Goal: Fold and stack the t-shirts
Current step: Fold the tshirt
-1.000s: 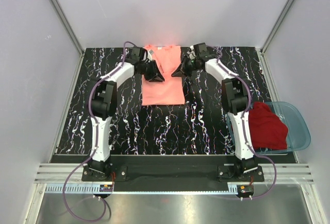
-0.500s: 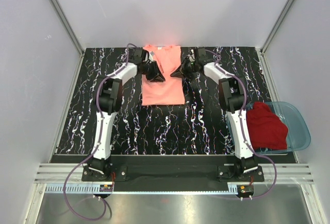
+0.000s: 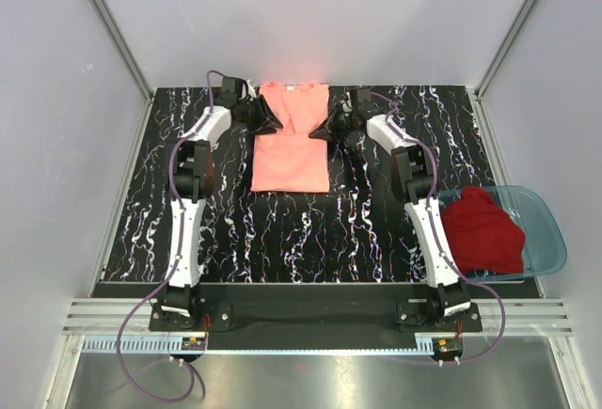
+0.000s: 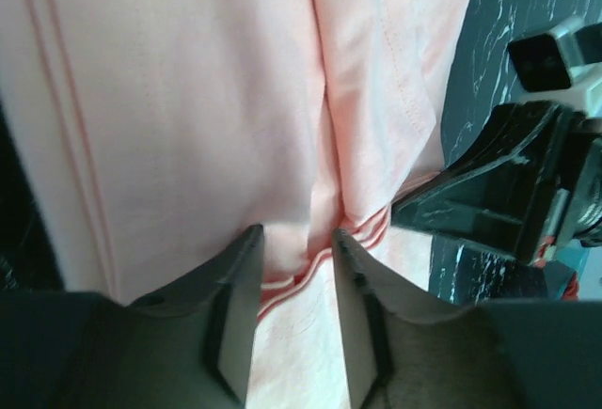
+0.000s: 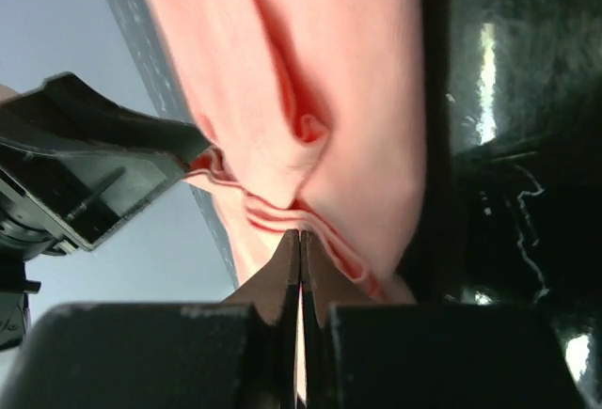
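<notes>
Left gripper (image 4: 296, 240) has loosened over salmon-pink t-shirt (image 3: 292, 155); right gripper (image 5: 300, 235) pinches its edge.

Both arms are stretched far forward, one at each side of the salmon-pink t-shirt (image 3: 290, 150). The left arm (image 3: 183, 230) runs along the shirt's left side, and its wrist turns inward to the far left part of the shirt. There the left gripper (image 3: 266, 119) points onto the cloth, its two fingers (image 4: 235, 306) parted with a gap between them. The right arm (image 3: 428, 230) mirrors it at the shirt's right side. The right gripper (image 3: 320, 130) has its fingers pressed together, pinching the shirt's edge.
</notes>
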You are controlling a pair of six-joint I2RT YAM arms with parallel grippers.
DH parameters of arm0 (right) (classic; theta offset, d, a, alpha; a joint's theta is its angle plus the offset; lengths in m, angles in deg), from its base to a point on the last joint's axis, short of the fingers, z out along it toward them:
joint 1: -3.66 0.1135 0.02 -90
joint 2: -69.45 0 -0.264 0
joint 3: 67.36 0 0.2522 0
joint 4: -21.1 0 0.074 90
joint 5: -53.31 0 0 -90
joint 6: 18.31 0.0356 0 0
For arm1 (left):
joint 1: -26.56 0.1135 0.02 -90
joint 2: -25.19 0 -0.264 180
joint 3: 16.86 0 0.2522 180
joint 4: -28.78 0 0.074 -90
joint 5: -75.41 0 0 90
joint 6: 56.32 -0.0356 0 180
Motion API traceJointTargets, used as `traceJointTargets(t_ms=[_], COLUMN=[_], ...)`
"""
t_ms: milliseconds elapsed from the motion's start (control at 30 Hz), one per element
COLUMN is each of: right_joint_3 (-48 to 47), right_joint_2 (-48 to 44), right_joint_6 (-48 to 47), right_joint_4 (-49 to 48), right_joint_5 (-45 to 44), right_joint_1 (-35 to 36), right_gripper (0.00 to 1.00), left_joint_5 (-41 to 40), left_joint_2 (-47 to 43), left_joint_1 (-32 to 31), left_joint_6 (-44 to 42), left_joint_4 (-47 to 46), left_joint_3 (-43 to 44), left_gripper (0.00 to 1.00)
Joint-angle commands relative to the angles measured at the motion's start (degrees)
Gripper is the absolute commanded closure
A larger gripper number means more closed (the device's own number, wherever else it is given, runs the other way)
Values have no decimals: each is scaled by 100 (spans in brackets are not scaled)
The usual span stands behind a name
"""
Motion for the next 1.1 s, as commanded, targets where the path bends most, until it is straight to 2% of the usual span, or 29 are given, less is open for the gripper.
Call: traceJointTargets(t_ms=[0, 133, 300, 433, 533, 600, 767, 1067], right_joint_3=[-717, -913, 220, 1117, 1732, 2119, 2234, 2418], right_joint_2=[-11, -386, -1345, -2084, -2382, -2480, -2323, -1936], right_joint_6=[-25, -605, -1273, -1625, -1705, -1670, -1547, -1248], right_joint_4=[420, 1274, 1679, 1776, 1671, 1469, 1337, 898], right_joint_5=[-61, -166, -219, -35, 97, 168, 439, 642], right_joint_1=[-152, -162, -65, 251, 567, 804, 1192, 1464], right_gripper=[100, 100, 91, 84, 84, 87, 98, 100], left_joint_5=[-9, -71, -88, 166, 175, 45, -167, -492], left_joint_2=[-1000, -2064, -3162, -3595, -3691, -3701, -3543, -3762], left_joint_1=[-71, -80, -238, -387, -414, -397, -370, -326], left_joint_6=[-369, -572, -774, -643, -581, -624, -950, -801], left_joint_4=[280, 369, 413, -25, -184, -185, 157, 88], left_joint_3=[-134, -1299, -2567, -3842, -4352, -4529, -4538, -5346], left_gripper=[59, 59, 60, 62, 71, 76, 78, 79])
